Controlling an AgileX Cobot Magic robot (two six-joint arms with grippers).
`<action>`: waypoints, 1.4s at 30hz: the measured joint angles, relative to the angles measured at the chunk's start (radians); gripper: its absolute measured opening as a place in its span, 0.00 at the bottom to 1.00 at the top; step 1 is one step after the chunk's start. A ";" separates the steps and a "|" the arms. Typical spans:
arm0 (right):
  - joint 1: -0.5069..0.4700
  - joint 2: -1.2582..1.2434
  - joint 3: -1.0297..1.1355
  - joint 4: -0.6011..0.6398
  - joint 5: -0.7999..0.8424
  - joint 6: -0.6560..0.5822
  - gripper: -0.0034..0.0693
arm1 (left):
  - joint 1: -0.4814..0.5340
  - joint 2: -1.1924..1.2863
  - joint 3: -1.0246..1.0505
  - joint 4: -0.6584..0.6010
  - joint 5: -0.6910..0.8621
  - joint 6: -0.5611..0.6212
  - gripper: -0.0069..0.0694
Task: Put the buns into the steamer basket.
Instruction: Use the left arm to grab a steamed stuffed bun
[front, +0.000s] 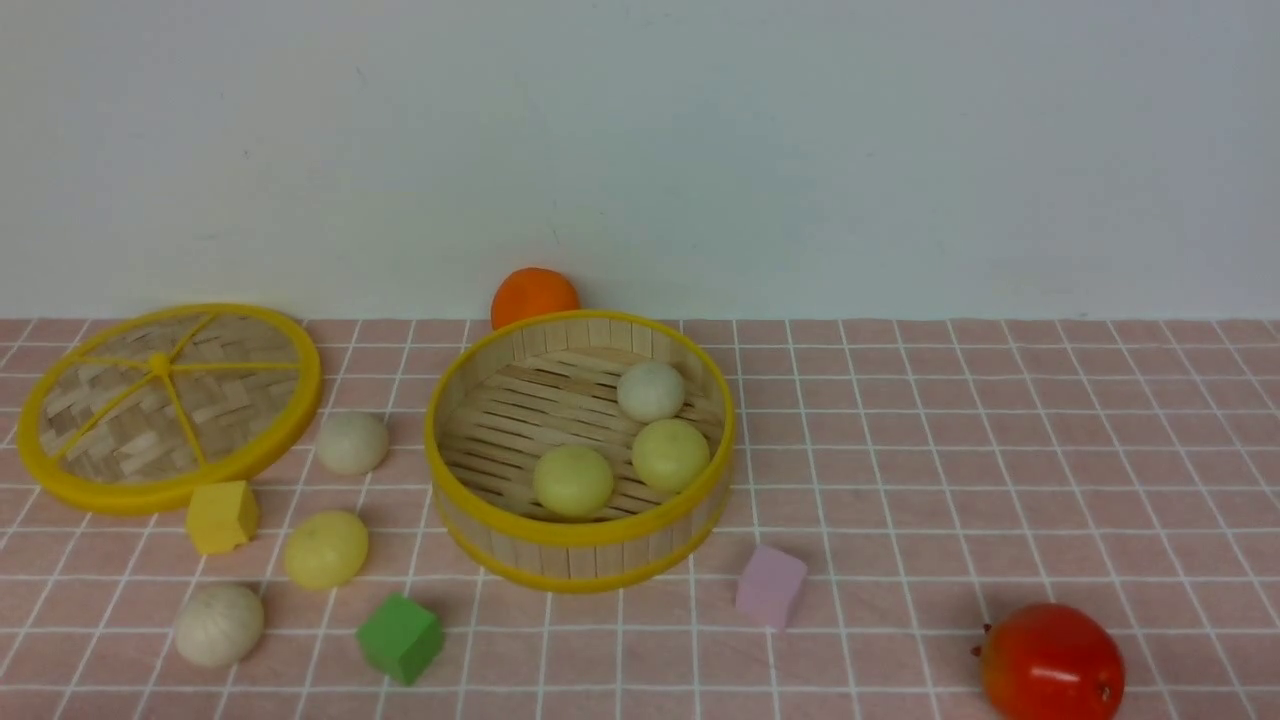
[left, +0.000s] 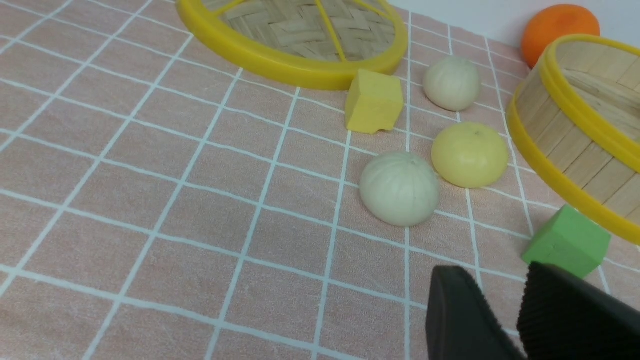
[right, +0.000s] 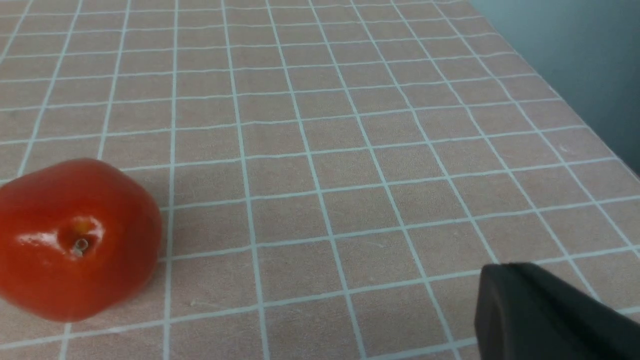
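Observation:
The steamer basket (front: 580, 535) stands mid-table and holds three buns: one off-white (front: 650, 390) and two pale yellow (front: 670, 454), (front: 573, 480). Three more buns lie on the cloth to its left: off-white (front: 352, 442), yellow (front: 325, 549), off-white (front: 219, 624). Neither arm shows in the front view. In the left wrist view my left gripper (left: 497, 280) is open and empty, a short way from an off-white bun (left: 400, 188), a yellow bun (left: 470, 155) and the basket wall (left: 565, 145). My right gripper (right: 500, 285) is shut and empty, far from any bun.
The woven lid (front: 150, 497) lies at far left. An orange fruit (front: 534, 295) sits behind the basket. A red fruit (front: 1050, 662) is at front right. Yellow (front: 221, 516), green (front: 400, 637) and lilac (front: 770, 586) blocks lie among the buns. The table's edge (right: 575, 110) runs beside the right gripper.

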 joint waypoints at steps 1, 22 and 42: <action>0.000 0.000 0.000 0.000 0.000 0.000 0.07 | 0.000 0.000 0.000 0.000 0.000 0.000 0.41; -0.005 0.000 0.000 -0.002 -0.002 0.001 0.08 | 0.000 0.000 0.000 0.002 0.000 0.001 0.41; -0.005 0.000 0.000 -0.001 -0.002 0.001 0.12 | 0.000 0.002 -0.048 -0.190 -0.590 -0.149 0.41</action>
